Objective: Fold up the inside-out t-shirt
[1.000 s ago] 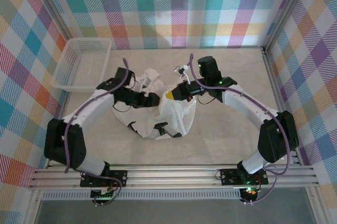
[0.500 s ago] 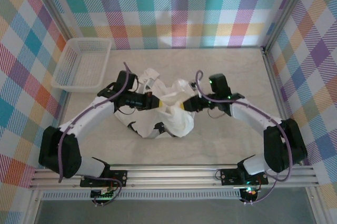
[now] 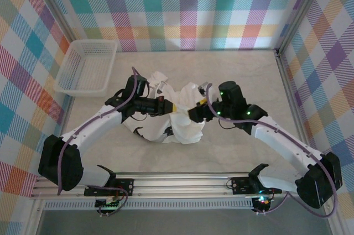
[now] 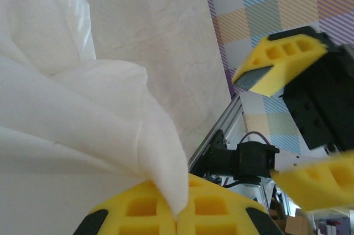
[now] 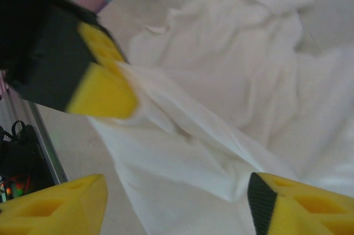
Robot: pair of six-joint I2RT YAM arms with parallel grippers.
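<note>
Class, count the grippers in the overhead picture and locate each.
2. The left gripper is shut on the t-shirt; the right gripper is open just right of it.

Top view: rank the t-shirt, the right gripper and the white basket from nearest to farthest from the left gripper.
1. t-shirt: pinched in the shut left gripper.
2. right gripper: open, just to its right.
3. white basket: at the table's far left corner.
</note>
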